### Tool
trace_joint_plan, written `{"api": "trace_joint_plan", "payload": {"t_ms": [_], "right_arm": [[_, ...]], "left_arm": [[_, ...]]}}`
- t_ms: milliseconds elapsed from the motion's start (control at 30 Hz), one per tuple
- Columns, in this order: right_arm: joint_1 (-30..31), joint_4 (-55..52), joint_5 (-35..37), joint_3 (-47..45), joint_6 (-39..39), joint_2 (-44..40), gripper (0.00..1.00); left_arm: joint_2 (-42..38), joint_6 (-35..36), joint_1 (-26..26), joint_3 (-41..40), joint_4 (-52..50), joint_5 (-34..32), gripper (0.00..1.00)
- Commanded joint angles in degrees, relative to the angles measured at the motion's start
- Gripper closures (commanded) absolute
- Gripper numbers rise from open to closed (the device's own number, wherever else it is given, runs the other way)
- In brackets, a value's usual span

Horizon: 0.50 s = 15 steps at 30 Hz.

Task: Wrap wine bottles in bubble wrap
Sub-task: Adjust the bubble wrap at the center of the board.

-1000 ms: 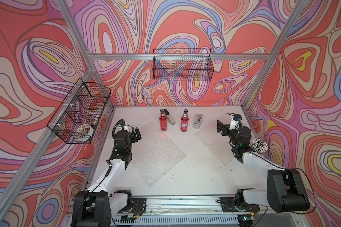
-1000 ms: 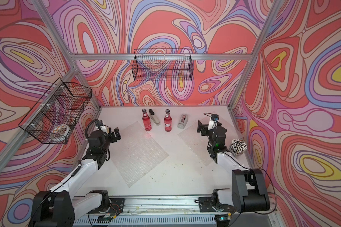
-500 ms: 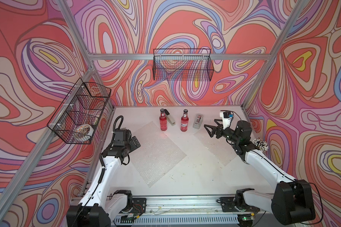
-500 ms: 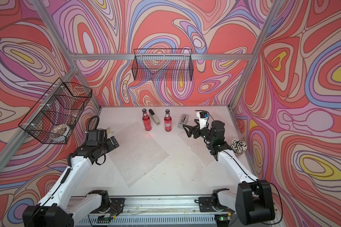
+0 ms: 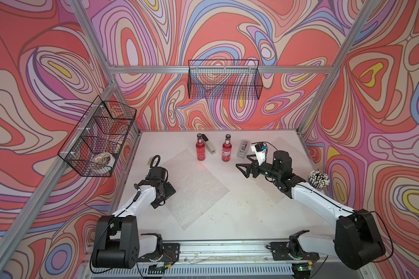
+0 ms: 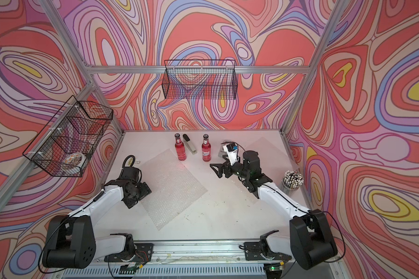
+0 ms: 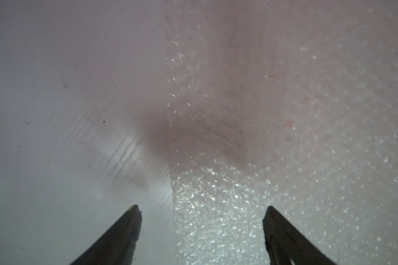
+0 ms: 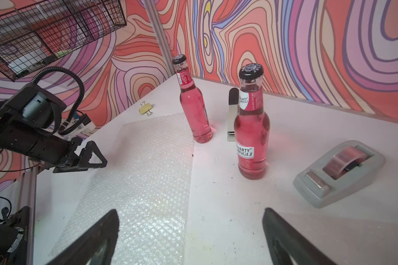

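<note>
My left hand (image 7: 201, 206) hangs released and empty, its fingers apart across one edge of the clear, square sheet of small-bubbled plastic wrap (image 7: 273, 160). One finger is over the bare white bench (image 7: 55, 160), the other over the film. That sheet should be light, limp and slick. It lies flat with little to get under, so I judge it must be pinched right at this edge or at a corner.

My right hand (image 8: 190, 211) is also spread wide and empty, held above the bench and aimed toward the two small clear glass bottles of pink-red liquid. The white-labelled bottle (image 8: 252, 137) stands upright nearest ahead. The other bottle (image 8: 197, 110) is farther on, at the sheet's far corner. Both look smooth, breakable and easy to tip, so I would take hold on the body, not the narrow neck.

A grey-black stapler (image 8: 232, 114) lies between them, and a grey tape dispenser (image 8: 340, 174) sits beside the labelled one. In a top view a second bubbled sheet (image 5: 270, 193) lies beneath my right arm.
</note>
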Motion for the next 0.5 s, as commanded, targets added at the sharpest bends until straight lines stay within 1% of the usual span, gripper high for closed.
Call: {"api": "trace_joint_plan", "payload": {"t_ms": [0,133,267,333,467], "right_arm": [[0.7,-0.01,0.93,1.11,-0.72,0.29,0.02],[0.91,-0.59,1.02,0.77,-0.72,0.04,0.02],[0.92,-0.72,1.18,0.24,-0.8,-0.15,0.02],[0.92,-1.16,1.27,0.08,-0.8,-0.23,0.02],[0.92,-1.5,1.46,-0.46,-0.76,-0.85,0.02]], "left_arm": [[1.85,-2.34,0.0,-0.61,2.57,-0.51,0.26],[3.7,-1.72,-0.12,-0.51,3.17,-1.25,0.41],[5.62,-1.72,-0.69,-0.68,4.11,-1.68,0.52],[6.86,-1.21,-1.33,-0.51,4.29,-2.04,0.64],[7.22,-0.39,-2.24,-0.23,3.64,-3.02,0.81]]}}
